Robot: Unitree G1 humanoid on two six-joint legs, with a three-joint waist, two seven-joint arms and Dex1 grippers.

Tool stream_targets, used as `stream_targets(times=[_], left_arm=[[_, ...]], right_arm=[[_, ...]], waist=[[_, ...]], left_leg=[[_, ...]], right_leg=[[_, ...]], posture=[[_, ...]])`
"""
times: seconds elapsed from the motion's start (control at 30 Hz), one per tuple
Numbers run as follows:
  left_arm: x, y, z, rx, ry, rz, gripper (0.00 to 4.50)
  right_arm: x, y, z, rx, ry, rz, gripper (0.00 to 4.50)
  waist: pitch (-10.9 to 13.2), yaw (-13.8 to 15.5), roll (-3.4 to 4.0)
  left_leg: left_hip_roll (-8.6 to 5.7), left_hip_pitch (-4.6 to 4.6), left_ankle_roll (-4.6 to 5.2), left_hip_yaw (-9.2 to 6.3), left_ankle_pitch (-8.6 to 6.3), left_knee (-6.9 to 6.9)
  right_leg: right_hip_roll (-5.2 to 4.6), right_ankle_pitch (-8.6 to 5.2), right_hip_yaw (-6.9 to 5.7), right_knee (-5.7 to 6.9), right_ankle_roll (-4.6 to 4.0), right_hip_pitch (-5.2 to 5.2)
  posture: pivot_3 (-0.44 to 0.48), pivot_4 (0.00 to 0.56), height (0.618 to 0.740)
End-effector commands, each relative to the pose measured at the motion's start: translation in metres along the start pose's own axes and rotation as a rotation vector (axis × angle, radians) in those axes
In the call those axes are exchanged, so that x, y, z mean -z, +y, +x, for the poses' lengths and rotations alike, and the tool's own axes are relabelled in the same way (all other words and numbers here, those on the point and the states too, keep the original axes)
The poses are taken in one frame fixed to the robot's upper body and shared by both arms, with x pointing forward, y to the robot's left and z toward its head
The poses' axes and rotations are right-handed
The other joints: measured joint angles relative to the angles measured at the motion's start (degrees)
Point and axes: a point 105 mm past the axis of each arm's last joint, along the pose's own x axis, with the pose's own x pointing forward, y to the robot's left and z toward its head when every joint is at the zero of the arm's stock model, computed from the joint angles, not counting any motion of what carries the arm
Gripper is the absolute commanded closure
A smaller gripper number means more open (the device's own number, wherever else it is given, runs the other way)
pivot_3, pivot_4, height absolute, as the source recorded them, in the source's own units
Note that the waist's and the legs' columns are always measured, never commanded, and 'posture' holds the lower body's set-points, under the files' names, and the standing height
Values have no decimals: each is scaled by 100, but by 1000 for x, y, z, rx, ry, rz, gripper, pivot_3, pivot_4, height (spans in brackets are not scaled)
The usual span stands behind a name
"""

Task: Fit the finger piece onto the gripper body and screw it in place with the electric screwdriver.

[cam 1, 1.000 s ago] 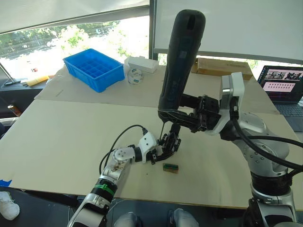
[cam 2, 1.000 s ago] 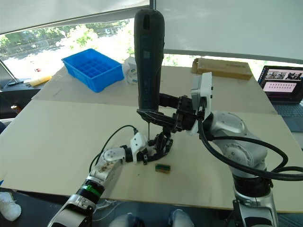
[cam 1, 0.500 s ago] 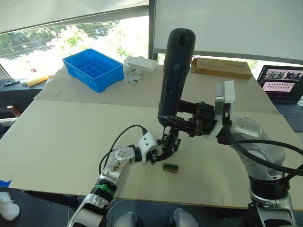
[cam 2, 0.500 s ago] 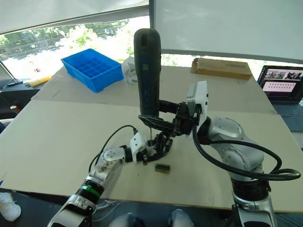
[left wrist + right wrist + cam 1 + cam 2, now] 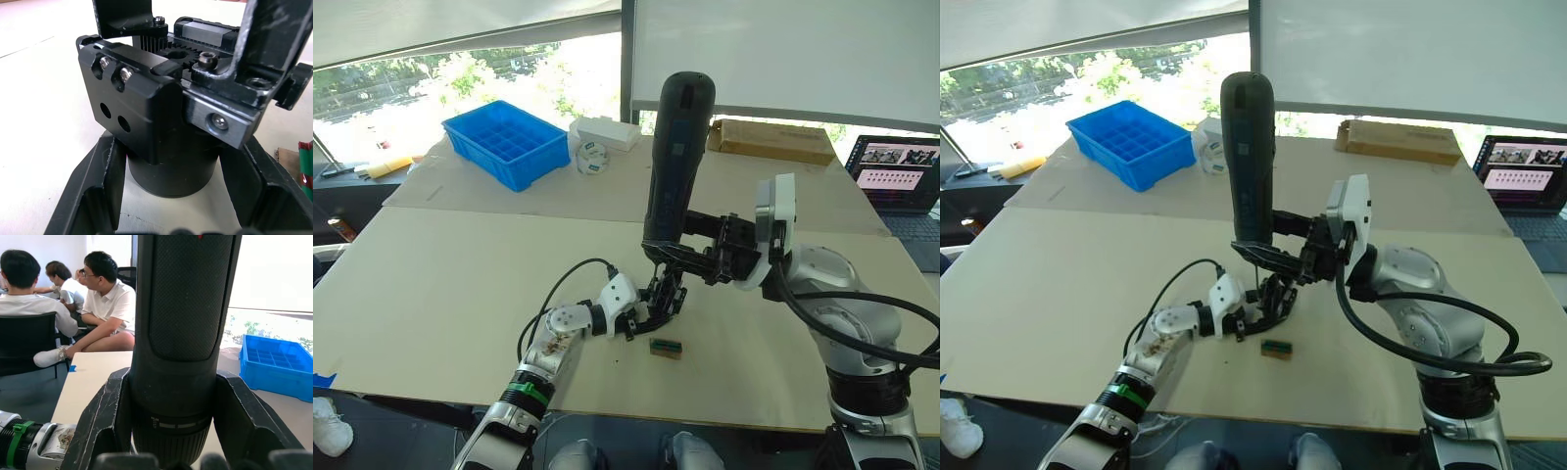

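Observation:
My left gripper [image 5: 653, 309] lies low on the table, shut on the black blocky gripper body [image 5: 664, 296]. In the left wrist view its fingers [image 5: 93, 196] clamp the gripper body's round base [image 5: 171, 169]. Two black pieces rise from the body's top; I cannot tell which is the finger piece. My right gripper [image 5: 693, 251] is shut on the electric screwdriver [image 5: 674, 162], a thick black cylinder standing nearly upright. Its thin bit [image 5: 1253, 274] points down at the gripper body. The right wrist view shows the screwdriver's barrel [image 5: 181, 333] between the fingers [image 5: 105, 426].
A small green-brown block [image 5: 666, 346] lies just in front of the gripper body. At the table's back are a blue compartment bin [image 5: 504, 142], a white box [image 5: 607, 132], a tape roll [image 5: 592, 157], a cardboard box [image 5: 769, 140] and a laptop [image 5: 901, 181]. People [image 5: 102, 308] sit beyond the table.
My right arm has brought the screwdriver lower and slightly farther from the camera, its bit staying over the gripper body. The left gripper and the gripper body have not moved.

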Motion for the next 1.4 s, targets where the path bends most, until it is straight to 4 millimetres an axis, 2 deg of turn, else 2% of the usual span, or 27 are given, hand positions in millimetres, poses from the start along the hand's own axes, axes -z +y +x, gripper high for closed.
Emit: stream_targets(times=[0.03,1.4], left_arm=[[19,-12,-1,36,64,-55,2221],[20,-13,1,40,64,-61,2221]], right_arm=[[-14,-1,0,9,-50,-76,2586],[-2,3,0,14,-34,-77,2586]], waist=[[0,-1,0],[0,0,0]], left_leg=[[0,0,0,0,0,0],[0,0,0,0,0,0]], right_leg=[[0,0,0,0,0,0],[0,-1,0,0,2,0]], posture=[[0,150,740],[0,150,740]])
